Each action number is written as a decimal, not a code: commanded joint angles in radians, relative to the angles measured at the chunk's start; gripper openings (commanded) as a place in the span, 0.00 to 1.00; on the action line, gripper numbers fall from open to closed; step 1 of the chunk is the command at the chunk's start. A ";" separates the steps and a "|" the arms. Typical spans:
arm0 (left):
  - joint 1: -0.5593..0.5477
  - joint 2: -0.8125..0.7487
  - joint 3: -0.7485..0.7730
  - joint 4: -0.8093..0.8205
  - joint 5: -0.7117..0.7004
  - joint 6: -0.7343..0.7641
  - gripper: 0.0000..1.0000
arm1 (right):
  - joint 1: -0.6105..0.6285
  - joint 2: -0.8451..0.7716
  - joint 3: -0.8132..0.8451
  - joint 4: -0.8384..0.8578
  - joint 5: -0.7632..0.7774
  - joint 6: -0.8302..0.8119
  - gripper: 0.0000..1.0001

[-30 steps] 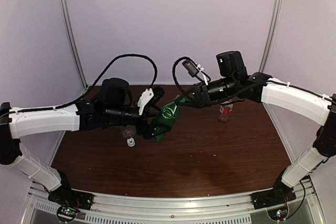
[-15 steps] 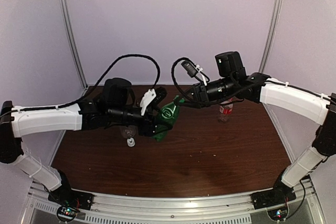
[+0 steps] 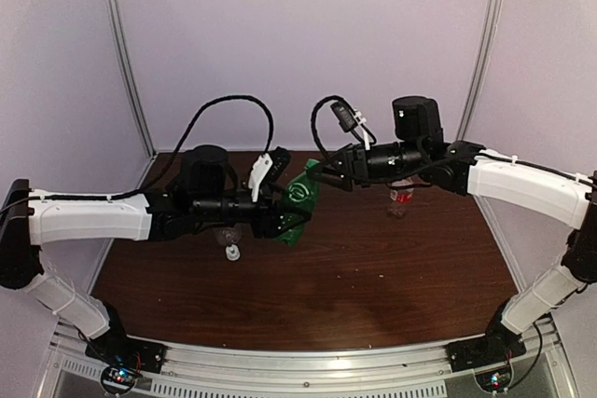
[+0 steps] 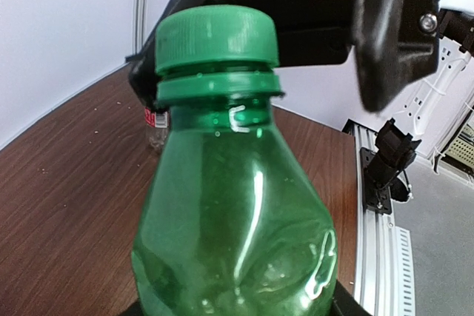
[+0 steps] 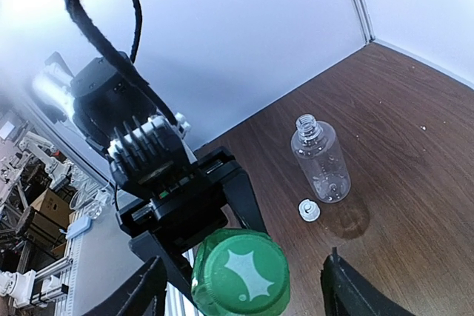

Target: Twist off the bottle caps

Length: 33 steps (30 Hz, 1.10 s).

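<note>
Green cap (image 4: 216, 33), round plastic, dented translucent bottle (image 4: 237, 220)

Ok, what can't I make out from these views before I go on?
Left gripper jaws: left wrist view, green bottle fills the frame and the bottom edge cuts them off.
Red-label bottle, its top: top view, the right arm crosses it; left wrist view, only a sliver shows beside the green bottle.
Green cap thread: covered by the cap itself in both wrist views.

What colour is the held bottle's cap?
Green round plastic cap on dark green bottle; left wrist view.
</note>
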 commanded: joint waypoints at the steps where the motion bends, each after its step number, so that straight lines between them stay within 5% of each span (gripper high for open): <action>1: -0.003 0.018 -0.016 0.130 -0.004 -0.064 0.35 | 0.012 -0.044 -0.028 0.131 0.053 0.049 0.73; 9: -0.003 0.028 -0.018 0.160 0.009 -0.089 0.35 | 0.021 -0.023 -0.018 0.151 0.071 0.060 0.68; 25: -0.003 0.032 -0.025 0.177 0.023 -0.097 0.34 | 0.024 0.008 -0.014 0.179 0.047 0.075 0.09; 33: -0.003 0.023 -0.042 0.226 0.070 -0.114 0.33 | 0.024 0.002 -0.023 0.198 0.019 0.025 0.02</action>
